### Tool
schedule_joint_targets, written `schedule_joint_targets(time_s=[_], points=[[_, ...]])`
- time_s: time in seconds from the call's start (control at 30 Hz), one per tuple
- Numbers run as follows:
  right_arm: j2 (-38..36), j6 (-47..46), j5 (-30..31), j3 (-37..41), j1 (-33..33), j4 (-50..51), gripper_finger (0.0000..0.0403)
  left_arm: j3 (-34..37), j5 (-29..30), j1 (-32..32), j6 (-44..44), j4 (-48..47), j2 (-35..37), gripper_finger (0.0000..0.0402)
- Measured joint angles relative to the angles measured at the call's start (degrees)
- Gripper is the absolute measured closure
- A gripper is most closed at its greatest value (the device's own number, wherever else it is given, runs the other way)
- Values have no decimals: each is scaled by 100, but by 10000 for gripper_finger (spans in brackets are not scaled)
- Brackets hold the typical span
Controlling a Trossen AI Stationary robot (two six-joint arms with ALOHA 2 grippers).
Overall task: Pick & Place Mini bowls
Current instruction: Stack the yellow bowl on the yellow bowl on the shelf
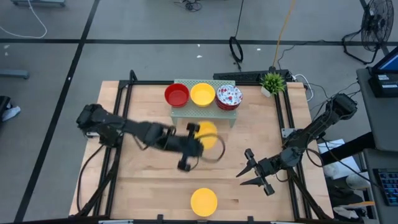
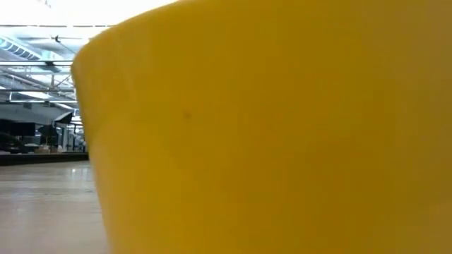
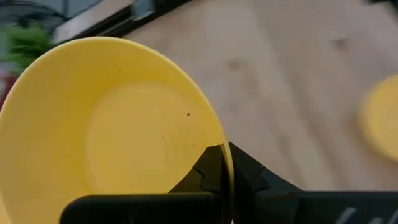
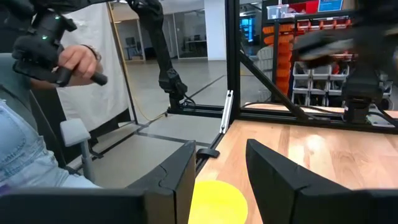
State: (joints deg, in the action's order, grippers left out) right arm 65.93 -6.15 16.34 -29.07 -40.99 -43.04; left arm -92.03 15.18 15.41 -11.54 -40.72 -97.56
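Behind your left gripper (image 1: 198, 138) sits the green rack (image 1: 205, 112), carrying red (image 1: 176, 95), yellow (image 1: 203, 94) and speckled (image 1: 229, 96) bowls. That gripper reaches out slanting down over the table, pinching a yellow bowl (image 3: 106, 130) by its rim in front of the rack. Your right gripper (image 1: 252, 172) waits with fingers parted, well right of the rack, near another yellow bowl (image 1: 204, 201).

Robotics lab/workshop: wood bench (image 1: 261, 134) in black frame, parts-bin racks (image 4: 311, 68), concrete floor (image 1: 124, 37), floor fan (image 1: 375, 28).
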Motion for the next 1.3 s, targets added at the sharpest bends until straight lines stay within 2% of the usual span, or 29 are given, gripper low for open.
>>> schedule_joint_targets(time_s=[0.23,0.47,0.63,0.97,1.2,1.3], points=[[0,31,0,-1,0,266,271,0,-2,-1096,-771,52,0,394],[0,332,4,1,4,590,271,0,-6,-2019,-1034,214,0,392],[0,615,7,1,13,613,271,0,-386,-2548,-1024,216,-56,394],[0,795,7,1,13,629,271,4,-643,-3029,-881,320,-74,390],[0,859,7,1,13,635,271,4,-803,-3049,-877,333,-74,396],[0,859,7,1,13,644,271,4,-791,-3055,-867,331,-74,387]])
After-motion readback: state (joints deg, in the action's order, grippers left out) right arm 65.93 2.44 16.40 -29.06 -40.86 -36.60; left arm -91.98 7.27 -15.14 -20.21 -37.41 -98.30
